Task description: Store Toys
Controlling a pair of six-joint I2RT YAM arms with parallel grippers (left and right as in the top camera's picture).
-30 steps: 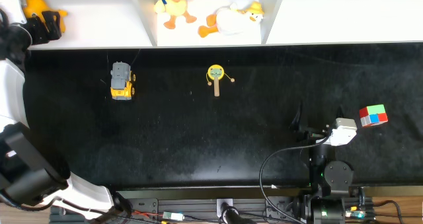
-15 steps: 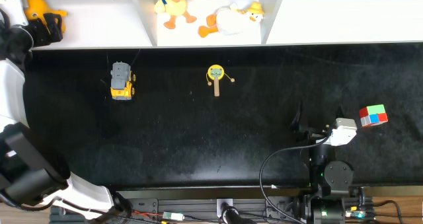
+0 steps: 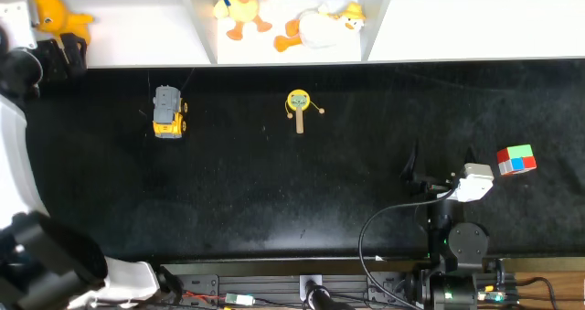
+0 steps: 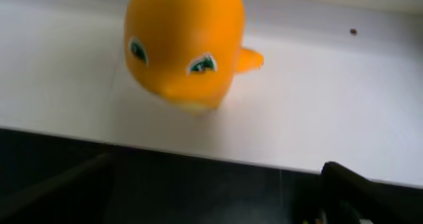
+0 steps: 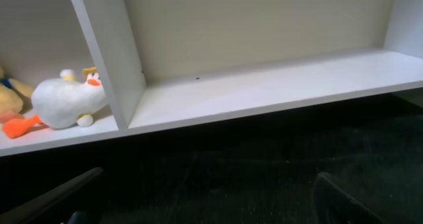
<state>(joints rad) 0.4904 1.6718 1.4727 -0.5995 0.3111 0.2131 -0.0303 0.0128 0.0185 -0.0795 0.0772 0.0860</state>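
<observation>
Left gripper (image 4: 211, 194) gapes before orange toy (image 4: 182, 45) on white shelf (image 4: 344, 118).

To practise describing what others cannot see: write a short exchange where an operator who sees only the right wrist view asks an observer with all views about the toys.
Operator: I see a white plush duck on the shelf. Is anything left on the table?
Observer: Yes, a toy truck stands on its left half.
Operator: Where is the left gripper?
Observer: It is open at the shelf's left compartment, facing an orange toy that sits there.
</observation>
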